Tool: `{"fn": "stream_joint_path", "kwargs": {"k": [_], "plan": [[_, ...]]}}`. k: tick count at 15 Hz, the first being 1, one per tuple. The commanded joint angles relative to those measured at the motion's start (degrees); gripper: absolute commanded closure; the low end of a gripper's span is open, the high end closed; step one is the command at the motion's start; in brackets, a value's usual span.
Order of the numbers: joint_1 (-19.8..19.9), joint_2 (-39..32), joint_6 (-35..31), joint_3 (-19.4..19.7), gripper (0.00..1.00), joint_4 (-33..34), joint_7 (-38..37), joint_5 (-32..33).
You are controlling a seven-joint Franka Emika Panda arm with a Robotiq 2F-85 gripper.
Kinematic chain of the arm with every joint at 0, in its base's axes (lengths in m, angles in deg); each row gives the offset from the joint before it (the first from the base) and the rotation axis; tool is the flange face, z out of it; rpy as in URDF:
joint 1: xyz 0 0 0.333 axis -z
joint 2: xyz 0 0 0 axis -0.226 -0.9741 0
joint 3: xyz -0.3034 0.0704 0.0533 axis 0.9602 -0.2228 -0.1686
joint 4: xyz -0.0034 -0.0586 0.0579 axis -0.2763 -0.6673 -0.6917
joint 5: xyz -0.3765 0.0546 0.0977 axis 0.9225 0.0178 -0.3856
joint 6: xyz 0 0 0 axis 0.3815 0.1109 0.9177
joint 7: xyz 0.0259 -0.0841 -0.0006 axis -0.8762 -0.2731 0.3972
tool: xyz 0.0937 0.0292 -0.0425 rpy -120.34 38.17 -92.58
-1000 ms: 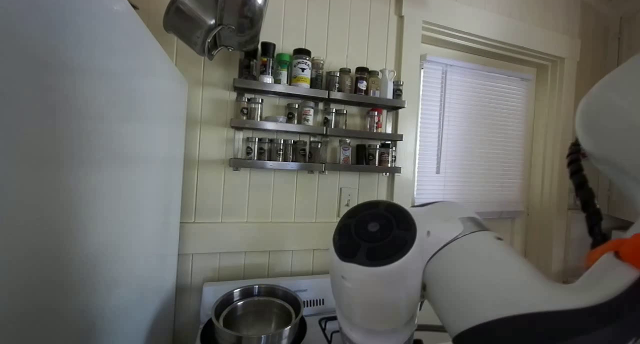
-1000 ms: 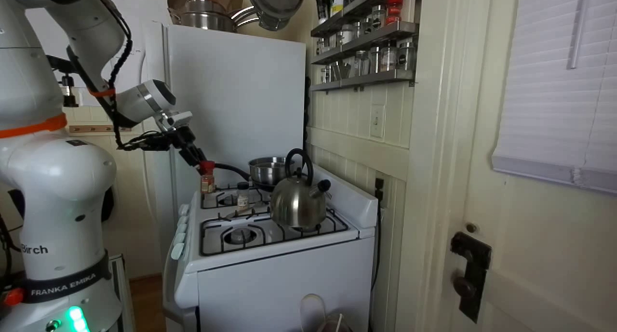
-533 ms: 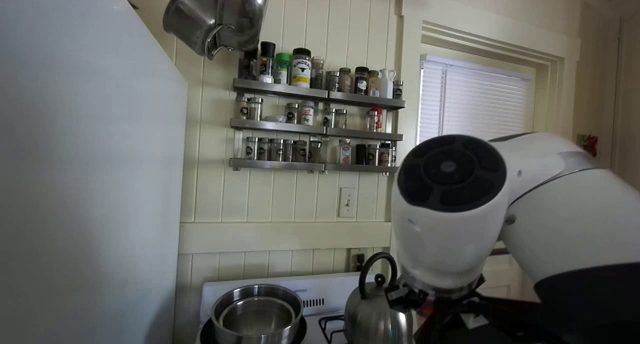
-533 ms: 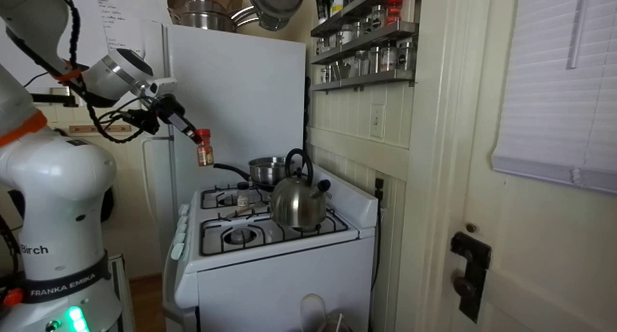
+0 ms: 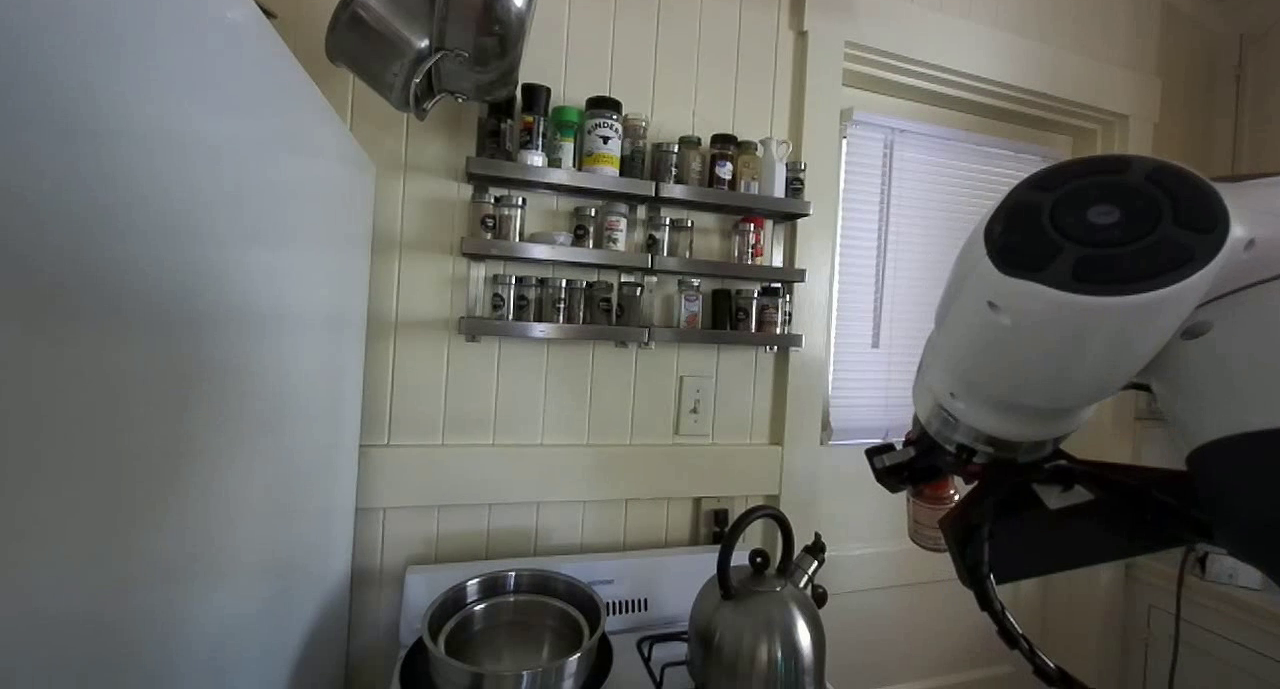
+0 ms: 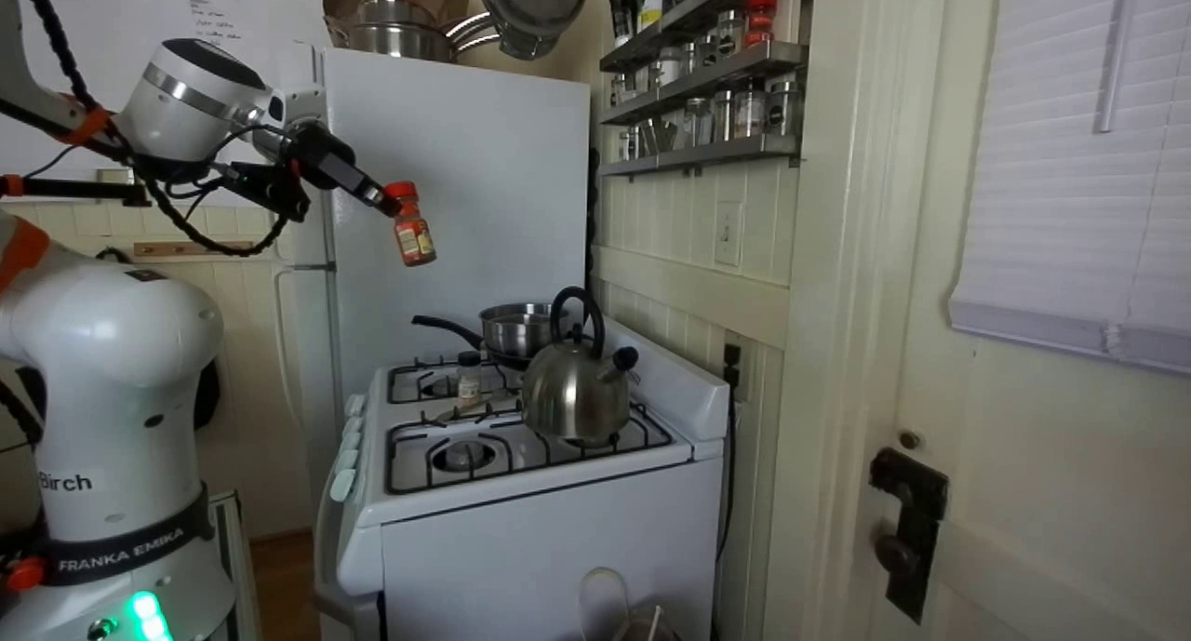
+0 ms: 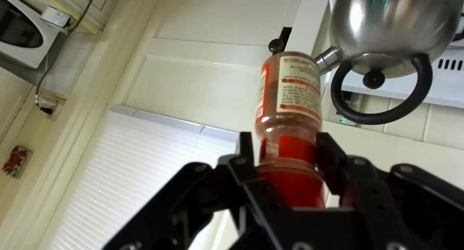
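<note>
My gripper (image 7: 286,148) is shut on a spice jar (image 7: 291,86) near its red cap. In the wrist view the fingers stand on both sides of the jar's neck, with the cap toward the palm. In an exterior view the gripper (image 6: 393,204) holds the jar (image 6: 415,236) in the air, high above the stove's front edge. The jar leans slightly, cap up and base swung away from the robot. In an exterior view the jar (image 5: 930,519) is partly hidden behind the gripper and wrist.
A steel kettle (image 6: 575,394) stands on the white stove (image 6: 549,520). A small dark-capped jar (image 6: 469,380) stands on the grates, with a steel pot (image 6: 516,325) behind. Wall shelves (image 6: 707,87) hold several spice jars. A fridge (image 6: 456,185) stands beside the stove.
The gripper has lifted the red-capped jar from near the stove top high into the air and back from the kettle. The jar has gone from upright to slightly tilted.
</note>
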Motion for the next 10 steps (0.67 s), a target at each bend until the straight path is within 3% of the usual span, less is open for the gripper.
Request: {"fn": "stream_joint_path", "kwargs": {"k": [1,2,6,10], "plan": [[1.9,0.8,-1.0,-1.4,0.54,-0.2,1.0,-1.0],[1.9,0.8,-1.0,-1.4,0.79,-0.3,1.0,-0.9],[4.3,3.1,-3.6,2.0,0.79,-2.2,3.6,5.7],[7.0,5.3,-10.6,9.6,0.79,-2.0,6.6,13.6]]}}
